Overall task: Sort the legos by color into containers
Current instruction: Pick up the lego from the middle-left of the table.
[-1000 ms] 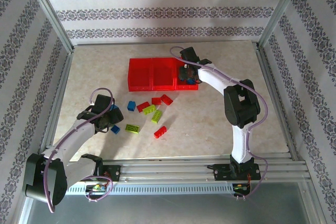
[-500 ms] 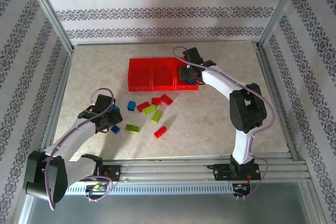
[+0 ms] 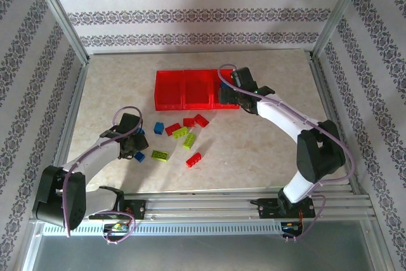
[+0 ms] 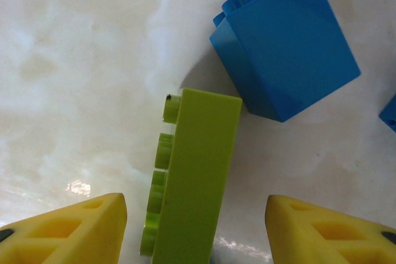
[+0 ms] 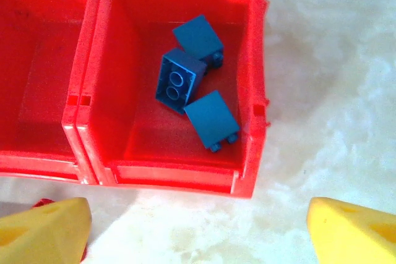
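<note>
Three joined red bins point(image 3: 184, 89) stand at the table's middle back. The right bin point(image 5: 253, 91) holds three blue bricks point(image 5: 185, 81). My right gripper point(image 5: 198, 236) is open and empty, hovering over the front part of that bin; from above it is at the tray's right end point(image 3: 227, 97). My left gripper point(image 4: 197, 233) is open low over the table, with a lime green brick point(image 4: 195, 171) lying on its side between the fingertips and touching neither. A blue brick point(image 4: 284, 47) lies just beyond it. From above, the left gripper point(image 3: 138, 144) is left of the loose bricks.
Loose bricks lie in front of the tray: red ones point(image 3: 202, 120) point(image 3: 172, 129) point(image 3: 193, 159), lime green ones point(image 3: 189, 141) point(image 3: 160, 155) and blue ones point(image 3: 158, 127) point(image 3: 139, 155). Metal frame rails point(image 3: 82, 106) border the table. Open tabletop point(image 3: 266, 150) stretches to the right.
The right gripper has drawn back over the right bin toward its front right, and its elbow has swung right. The left gripper has lowered toward the lime green brick.
</note>
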`<state>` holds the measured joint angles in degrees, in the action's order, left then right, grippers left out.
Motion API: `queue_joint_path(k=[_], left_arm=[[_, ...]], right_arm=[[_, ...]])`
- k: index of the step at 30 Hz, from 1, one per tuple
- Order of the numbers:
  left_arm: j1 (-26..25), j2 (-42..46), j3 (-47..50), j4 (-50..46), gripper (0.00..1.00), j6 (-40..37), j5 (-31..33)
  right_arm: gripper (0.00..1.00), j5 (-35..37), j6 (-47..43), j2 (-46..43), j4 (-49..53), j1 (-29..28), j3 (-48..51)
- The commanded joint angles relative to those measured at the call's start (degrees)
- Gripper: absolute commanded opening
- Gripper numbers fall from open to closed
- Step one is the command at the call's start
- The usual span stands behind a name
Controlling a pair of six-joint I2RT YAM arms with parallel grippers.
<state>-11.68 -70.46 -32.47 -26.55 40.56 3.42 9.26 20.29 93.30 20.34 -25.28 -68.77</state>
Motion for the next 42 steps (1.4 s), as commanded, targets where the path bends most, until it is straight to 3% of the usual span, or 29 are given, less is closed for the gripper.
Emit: queue_joint_path(k=[1,5,15,19,30,42], left_arm=[[-0.8,-1.0,-0.8,1.8,0.59,-1.0,2.3],[-0.7,-1.0,-0.7,2.2,0.56,-0.9,3.1],[-0.6,-1.2,-0.5,2.7,0.29,-0.7,3.8],[-0.7,0.5,-1.2,1.1,0.23,-0.7,4.3],[-2.4,6.8,-8.3,-4.0,0.18,-1.3,2.8],[-8.9,0.1,-14.7,3.3,0.18,-0.5,3.7]], right_arm=[[0.98,2.4,1.1,-3.5,-1.5,-0.5,3.0],[0.98,3.7,2.4,-6.2,-1.4,-0.5,6.5],[0.98,5.8,4.4,-12.7,-3.6,-2.0,14.9],[0.98,6.4,5.1,-15.1,-4.7,-2.7,17.4],[0.98,8.1,8.4,-15.8,-5.9,-4.1,20.2],[0.98,8.5,9.8,-15.9,-4.6,-5.5,20.0]])
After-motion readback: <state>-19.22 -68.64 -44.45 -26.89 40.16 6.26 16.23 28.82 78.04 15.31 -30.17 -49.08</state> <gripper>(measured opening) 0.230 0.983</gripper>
